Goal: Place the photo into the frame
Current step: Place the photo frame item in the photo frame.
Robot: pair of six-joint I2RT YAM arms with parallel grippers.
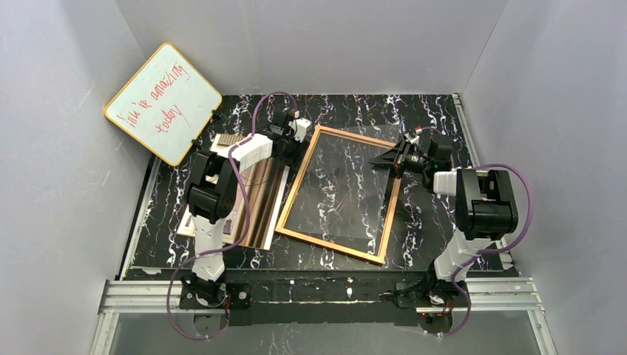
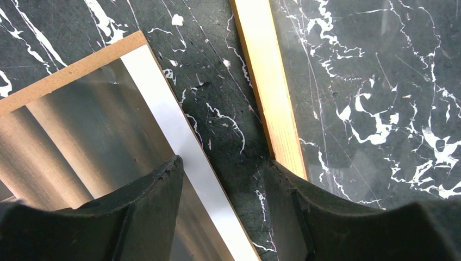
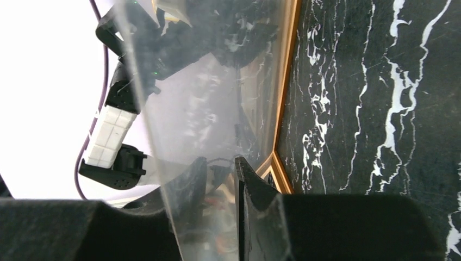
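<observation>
The frame (image 1: 294, 188) lies flat in the middle of the counter (image 1: 429, 244), and the photo (image 1: 260, 203) lies just beside its left edge on a brown board (image 2: 70, 73), partly under the left arm. The left claw (image 2: 223, 163) hangs wide and holds nothing, with one finger over the photo's white margin and the other over the frame's wooden edge. The right claw (image 3: 220, 163) is narrow at the frame's right side, with a finger on each side of the tilted clear pane (image 3: 217, 98), though I cannot tell if it actually pinches it.
</observation>
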